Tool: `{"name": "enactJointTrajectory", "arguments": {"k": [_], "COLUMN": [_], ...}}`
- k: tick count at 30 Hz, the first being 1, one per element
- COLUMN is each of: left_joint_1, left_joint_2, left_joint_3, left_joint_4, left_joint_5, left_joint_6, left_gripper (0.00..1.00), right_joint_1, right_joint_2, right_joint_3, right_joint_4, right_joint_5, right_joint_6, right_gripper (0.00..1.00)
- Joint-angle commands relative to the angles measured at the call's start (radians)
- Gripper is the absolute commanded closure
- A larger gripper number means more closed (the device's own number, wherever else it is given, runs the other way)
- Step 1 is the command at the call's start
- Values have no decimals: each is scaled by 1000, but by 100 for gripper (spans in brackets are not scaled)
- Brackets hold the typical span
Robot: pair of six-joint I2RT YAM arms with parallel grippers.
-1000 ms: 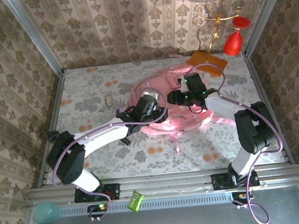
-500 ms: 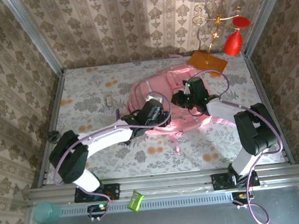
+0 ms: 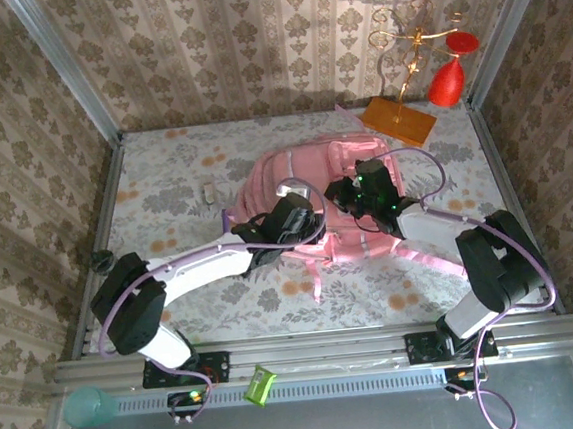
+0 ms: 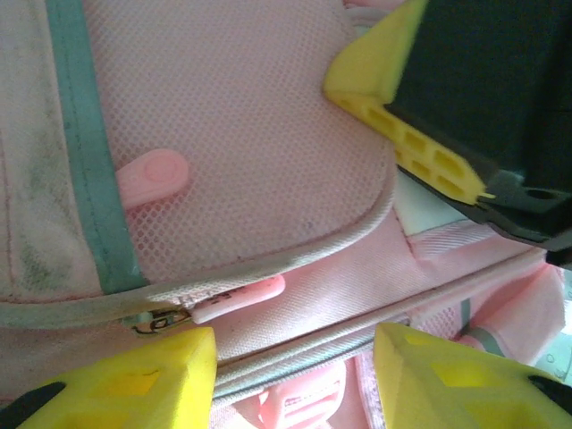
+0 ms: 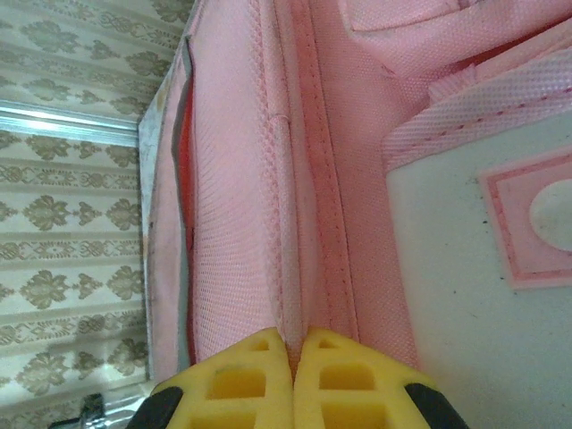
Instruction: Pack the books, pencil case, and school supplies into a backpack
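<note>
I am watching the right end effector [image 5: 290,353] finishing its close: 1 second ago its fingers were standing apart, and now they are pressing together on a ridge of pink fabric running between them, so I am reading it as clamped on the backpack [image 3: 314,187]. The bag is lying at the centre of the tabletop [image 3: 164,185], flatter and more spread out than 1 second ago, with 1 strap [image 3: 431,257] trailing toward 4 o'clock.

The left end effector [image 4: 295,357] is narrowing slightly but is staying apart, gripping nothing. It is hovering over a zip line, and a pink zip pull [image 4: 237,298] is sitting just beyond its fingertips toward 11 o'clock. The right end effector's yellow finger is showing at 2 o'clock in that wrist view, so the 2 tools are working close together.

I am judging that the right side is now anchoring the fabric so the left can draw the zip. That pocket is looking closed, so packing is not yet starting.
</note>
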Motion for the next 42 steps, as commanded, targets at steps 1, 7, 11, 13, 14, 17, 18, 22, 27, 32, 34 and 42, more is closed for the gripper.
{"name": "enactJointTrajectory", "arguments": {"k": [1, 7, 11, 13, 14, 17, 18, 22, 27, 32, 34, 42], "left_joint_1": [25, 37, 36, 33, 32, 33, 33, 34, 41, 47, 56, 84], "left_joint_2": [29, 86, 102, 94, 92, 105, 111, 132, 115, 126, 139, 155], "left_joint_3": [48, 107, 120, 106, 106, 115, 116, 142, 129, 148, 162, 158], "left_joint_4": [-45, -63, -107, -113, -123, -137, -132, -139, -113, -83, -93, -104], "left_joint_5": [-46, -129, -239, -304, -331, -385, -391, -395, -329, -242, -240, -138], "left_joint_6": [-6, 15, 49, 68, 74, 93, 96, 115, 120, 122, 129, 84], "left_gripper": [48, 40, 44, 46, 47, 46, 44, 47, 62, 72, 73, 73], "right_joint_1": [10, 10, -4, -16, -22, -33, -34, -42, -66, -68, -67, -70], "right_joint_2": [-55, -50, -42, -37, -32, -15, -6, 11, 13, 22, 27, 31], "right_joint_3": [9, 26, 34, 40, 47, 64, 76, 90, 88, 99, 102, 109], "right_joint_4": [152, 143, 138, 132, 126, 126, 121, 113, 106, 92, 93, 105], "right_joint_5": [30, -9, -43, -69, -86, -136, -155, -182, -189, -199, -207, -231], "right_joint_6": [66, 55, 44, 31, 24, 18, 11, -6, -13, -30, -33, -19], "right_gripper": [100, 100, 100, 100, 100, 100, 100, 100, 100, 100, 100, 100]}}
